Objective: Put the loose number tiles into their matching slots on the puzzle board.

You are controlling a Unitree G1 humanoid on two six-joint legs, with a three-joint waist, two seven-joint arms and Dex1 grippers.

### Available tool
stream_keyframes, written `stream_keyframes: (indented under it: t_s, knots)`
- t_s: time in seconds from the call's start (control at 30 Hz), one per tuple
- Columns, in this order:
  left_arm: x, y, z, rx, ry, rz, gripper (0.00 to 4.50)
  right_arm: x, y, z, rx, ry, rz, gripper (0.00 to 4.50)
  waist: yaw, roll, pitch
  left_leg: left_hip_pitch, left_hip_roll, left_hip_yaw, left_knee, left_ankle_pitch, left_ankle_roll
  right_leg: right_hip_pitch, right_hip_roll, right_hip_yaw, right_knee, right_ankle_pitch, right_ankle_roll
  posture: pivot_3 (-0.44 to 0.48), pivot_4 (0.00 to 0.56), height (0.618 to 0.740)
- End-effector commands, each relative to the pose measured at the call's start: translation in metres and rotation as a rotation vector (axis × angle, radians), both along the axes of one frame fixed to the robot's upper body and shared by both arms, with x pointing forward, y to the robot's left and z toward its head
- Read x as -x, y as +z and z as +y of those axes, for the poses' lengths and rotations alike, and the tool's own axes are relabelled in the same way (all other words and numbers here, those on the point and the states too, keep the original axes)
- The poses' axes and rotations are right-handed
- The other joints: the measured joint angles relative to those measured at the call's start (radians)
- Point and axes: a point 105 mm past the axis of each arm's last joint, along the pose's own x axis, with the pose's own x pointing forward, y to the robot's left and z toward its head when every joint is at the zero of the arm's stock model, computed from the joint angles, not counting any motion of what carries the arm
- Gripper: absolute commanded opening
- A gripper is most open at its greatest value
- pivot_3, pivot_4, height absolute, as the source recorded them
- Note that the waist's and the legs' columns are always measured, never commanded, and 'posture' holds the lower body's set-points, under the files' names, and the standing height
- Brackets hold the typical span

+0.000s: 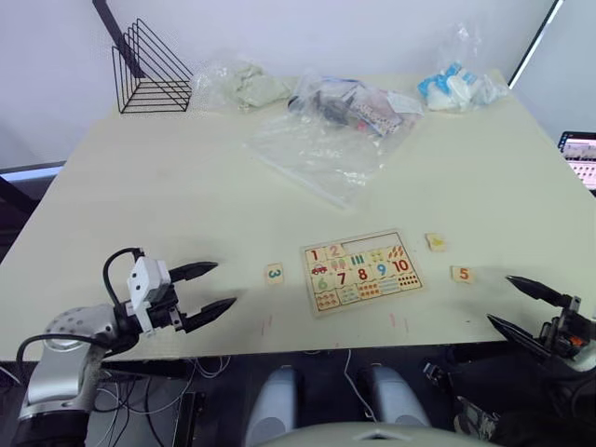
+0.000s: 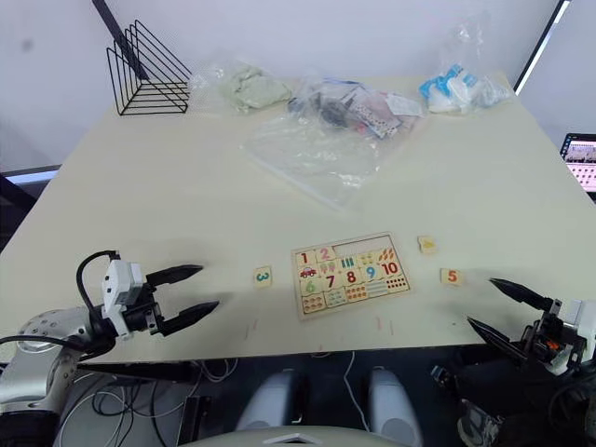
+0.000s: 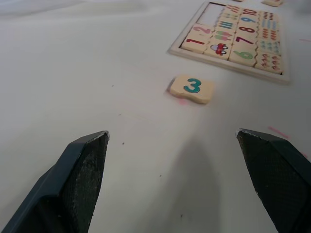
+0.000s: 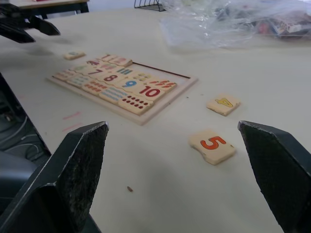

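The puzzle board (image 1: 361, 270) lies flat near the front edge of the table (image 1: 140, 205), its top row holding the 1 and 2 tiles with open slots beside them. Three loose tiles lie on the tabletop around it. The green 3 tile (image 1: 274, 272) sits at the board's 9 o'clock, near but apart from the frame. The yellow-marked tile (image 1: 435, 242) sits at the board's 2 o'clock. The orange 5 tile (image 1: 462, 274) sits at 3 o'clock, just nearer the front edge than the yellow-marked tile.

The left gripper (image 1: 209, 290) hovers at 9 o'clock of the 3 tile, fingers spread wide, holding nothing. The right gripper (image 1: 520, 305) hovers at 4 o'clock of the 5 tile, fingers spread wide, holding nothing.

Clear plastic bags (image 1: 326, 140) lie at 12 o'clock of the board. A black wire rack (image 1: 149, 70) stands at the far left corner.
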Motion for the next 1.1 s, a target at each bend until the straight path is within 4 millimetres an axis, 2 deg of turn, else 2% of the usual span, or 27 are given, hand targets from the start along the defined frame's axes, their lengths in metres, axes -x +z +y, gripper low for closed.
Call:
stream_keyframes:
  t_s: [0.03, 0.3, 0.47, 0.9, 1.1]
  knots:
    - [-0.004, 0.003, -0.005, -0.055, -0.103, -0.007, 4.46, 0.007, 0.016, 0.005, 0.012, 0.074, -0.037, 4.50, 0.002, 0.000, 0.000, 0.000, 0.000, 0.000, 0.000, 0.000, 0.000, 0.000, 0.000, 0.000, 0.000, 0.000, 0.000, 0.000, 0.150, 0.740]
    - [-0.023, 0.001, -0.016, -0.148, -0.278, -0.017, 4.46, 0.010, 0.018, 0.011, 0.007, 0.109, -0.037, 4.50, 0.000, 0.000, 0.000, 0.000, 0.000, 0.000, 0.000, 0.000, 0.000, 0.000, 0.000, 0.000, 0.000, 0.000, 0.000, 0.000, 0.150, 0.740]
    - [-0.033, -0.003, -0.034, -0.178, -0.390, -0.012, 4.46, 0.011, 0.019, 0.016, -0.003, 0.118, -0.051, 4.50, 0.000, 0.000, 0.000, 0.000, 0.000, 0.000, 0.000, 0.000, 0.000, 0.000, 0.000, 0.000, 0.000, 0.000, 0.000, 0.000, 0.150, 0.740]
    - [-0.056, -0.008, -0.060, -0.185, -0.424, -0.044, 4.46, 0.014, 0.021, 0.020, 0.000, 0.116, -0.076, 4.50, 0.000, 0.000, 0.000, -0.001, -0.001, -0.001, 0.000, 0.000, 0.000, 0.000, 0.000, 0.000, 0.000, 0.000, 0.001, 0.000, 0.150, 0.740]
    - [-0.056, -0.014, -0.065, -0.190, -0.420, -0.029, 4.46, 0.014, 0.022, 0.021, -0.001, 0.109, -0.083, 4.50, 0.000, 0.000, 0.000, -0.001, -0.001, -0.001, 0.000, 0.000, 0.000, 0.000, 0.000, 0.000, 0.000, 0.000, 0.001, 0.000, 0.150, 0.740]
